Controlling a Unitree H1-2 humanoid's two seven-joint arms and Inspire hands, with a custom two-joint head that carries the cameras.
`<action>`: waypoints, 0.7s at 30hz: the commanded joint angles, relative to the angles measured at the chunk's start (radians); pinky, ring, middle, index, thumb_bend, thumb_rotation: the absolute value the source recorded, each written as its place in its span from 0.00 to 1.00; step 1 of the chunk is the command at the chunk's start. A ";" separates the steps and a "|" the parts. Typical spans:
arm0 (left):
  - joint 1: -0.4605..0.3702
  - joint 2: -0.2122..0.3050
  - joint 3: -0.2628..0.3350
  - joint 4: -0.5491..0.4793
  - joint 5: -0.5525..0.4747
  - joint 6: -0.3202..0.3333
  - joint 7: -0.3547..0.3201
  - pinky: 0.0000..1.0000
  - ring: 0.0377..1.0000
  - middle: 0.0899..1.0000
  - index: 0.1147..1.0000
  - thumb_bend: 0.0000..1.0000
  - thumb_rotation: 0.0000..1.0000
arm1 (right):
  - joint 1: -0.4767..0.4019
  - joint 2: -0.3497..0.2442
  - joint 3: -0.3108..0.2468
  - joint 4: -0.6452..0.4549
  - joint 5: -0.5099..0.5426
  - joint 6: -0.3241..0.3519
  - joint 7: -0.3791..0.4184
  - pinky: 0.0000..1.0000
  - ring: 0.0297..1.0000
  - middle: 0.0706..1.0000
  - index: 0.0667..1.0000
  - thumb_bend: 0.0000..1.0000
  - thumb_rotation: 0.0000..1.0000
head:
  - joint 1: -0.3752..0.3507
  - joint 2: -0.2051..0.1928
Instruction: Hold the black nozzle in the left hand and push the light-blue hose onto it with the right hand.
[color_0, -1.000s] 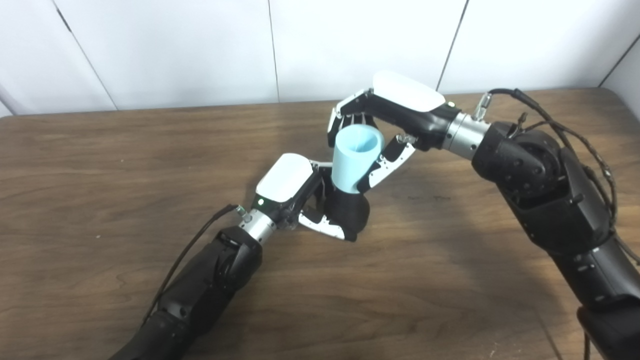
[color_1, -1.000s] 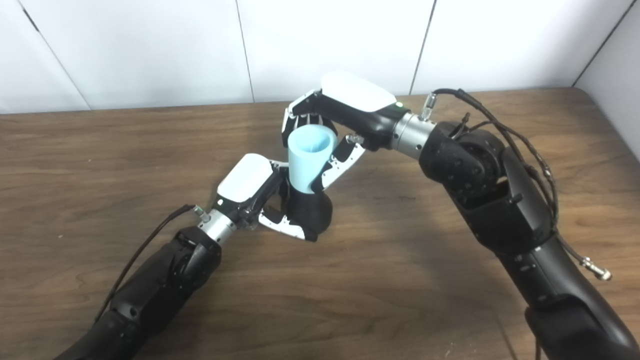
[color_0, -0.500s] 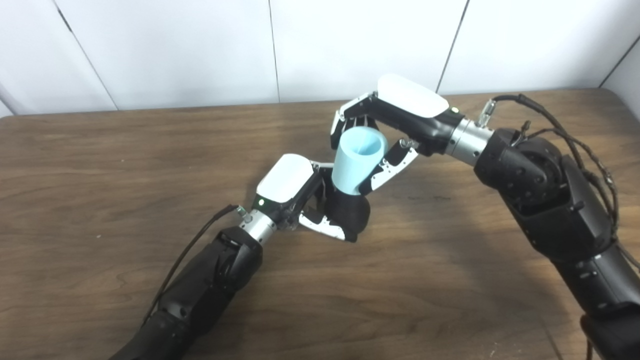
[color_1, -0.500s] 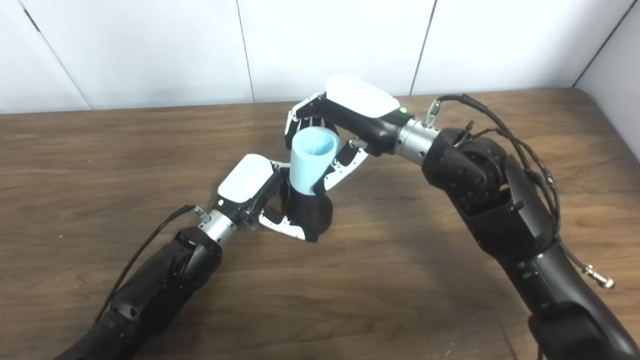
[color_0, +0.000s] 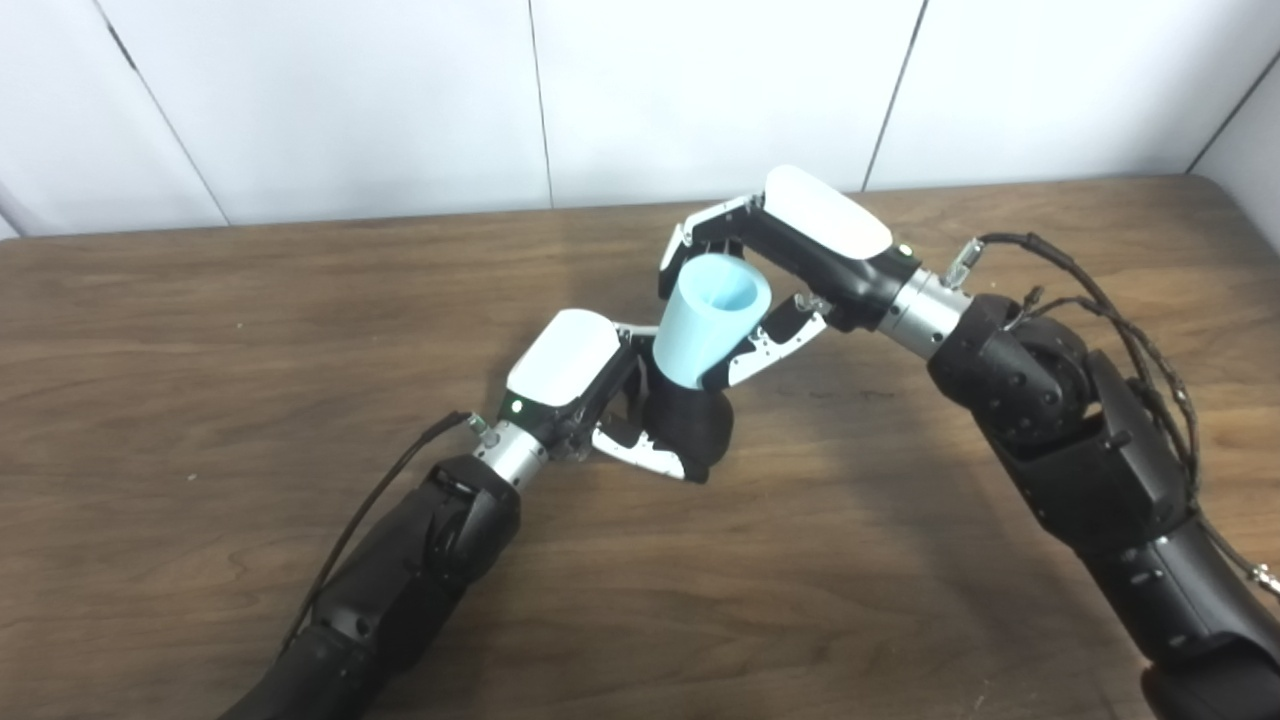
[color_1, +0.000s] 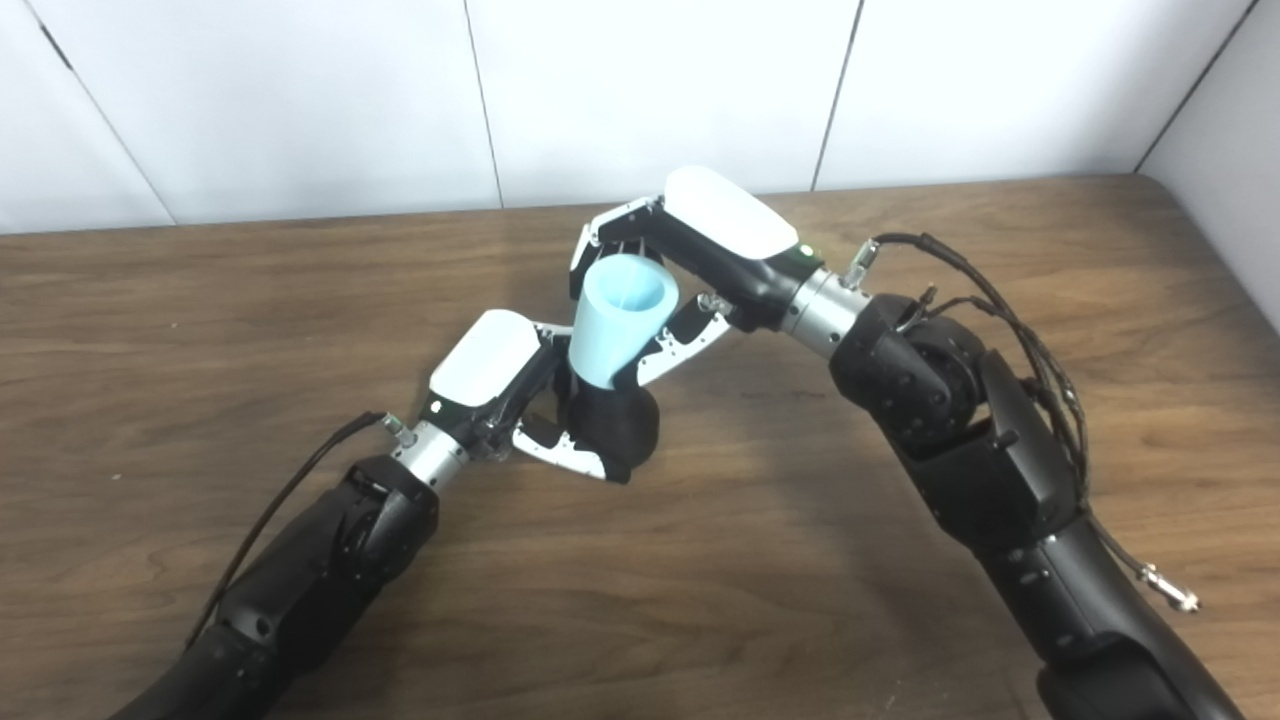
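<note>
Now robot hand (color_0: 775, 265) around hose (color_0: 708, 320).

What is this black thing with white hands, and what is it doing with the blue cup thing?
It is a robot with two arms, working over a brown wooden table. Both pictures come from two cameras on its head, side by side, like your own two eyes, so they show nearly the same scene. The left hand is wrapped around a black nozzle, a chunky plastic piece. The right hand grips the light-blue hose, a short tube that is open at the top, which is why it looks like a cup. The hose's bottom end meets the top of the nozzle. The robot is meant to push the two together. No other objects show on the table.
</note>
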 joint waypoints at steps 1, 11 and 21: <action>0.083 0.020 -0.046 0.048 0.024 0.030 -0.109 0.27 0.34 0.35 0.43 0.52 0.00 | 0.016 -0.029 0.035 0.028 -0.064 -0.001 0.043 0.27 0.39 0.42 0.48 0.52 0.00 | 0.000 0.001; 0.081 0.019 -0.050 0.047 0.025 0.029 -0.111 0.28 0.34 0.34 0.43 0.52 0.00 | -0.047 -0.080 0.059 -0.042 -0.065 0.034 0.113 0.33 0.41 0.42 0.47 0.52 0.00 | -0.003 0.004; 0.081 0.020 -0.049 0.044 0.019 0.033 -0.121 0.28 0.34 0.34 0.43 0.52 0.00 | -0.090 -0.122 0.088 -0.074 -0.111 0.016 0.178 0.29 0.39 0.40 0.49 0.52 0.00 | -0.003 0.004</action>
